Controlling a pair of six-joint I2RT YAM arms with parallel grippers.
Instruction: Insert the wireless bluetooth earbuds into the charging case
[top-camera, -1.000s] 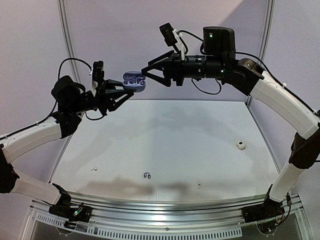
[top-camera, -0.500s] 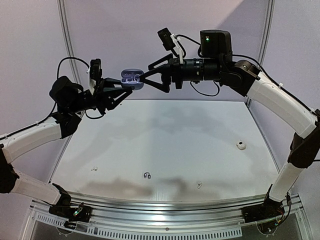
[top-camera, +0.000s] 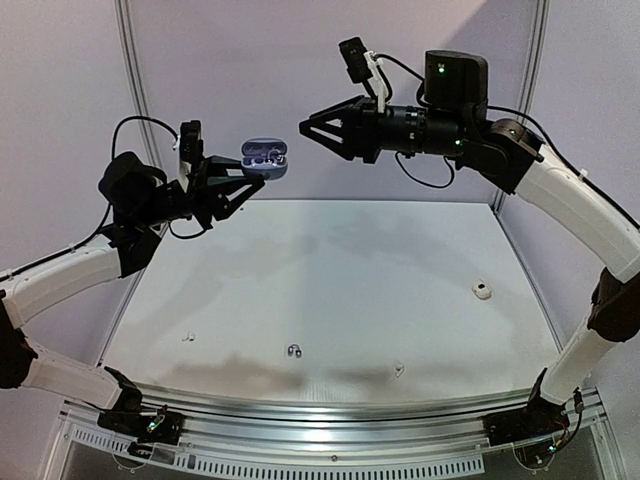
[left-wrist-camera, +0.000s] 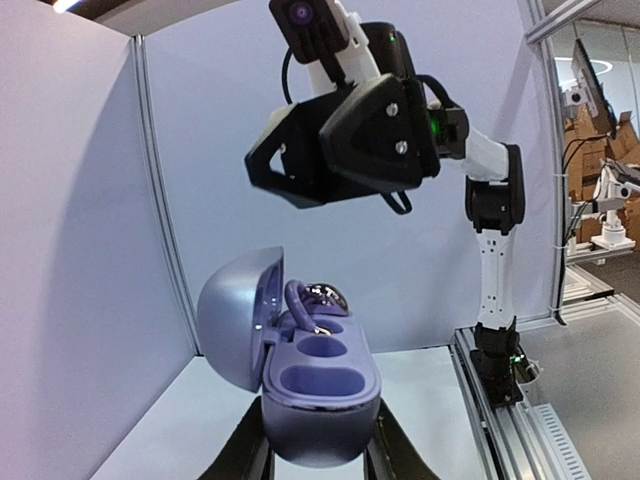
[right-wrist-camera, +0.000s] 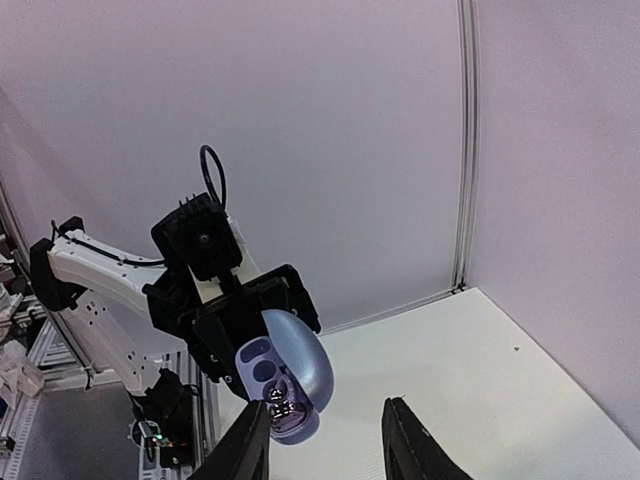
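Observation:
The purple charging case hangs in the air with its lid open, and my left gripper is shut on its base. In the left wrist view the case shows two empty hollows, and a dark, silvery earbud with a purple hook sticks up from the far slot. My right gripper stands open a short way right of the case and touches nothing. Through its empty fingers I see the case and that earbud. A white earbud, a dark one and another white one lie on the table.
A small white case sits on the table at the right. White booth walls close the back and sides. A metal rail with both arm bases runs along the near edge.
My right gripper has pulled back from the case, up and to the right, with empty jaws. The dark earbud stays in the case. The left arm has barely moved.

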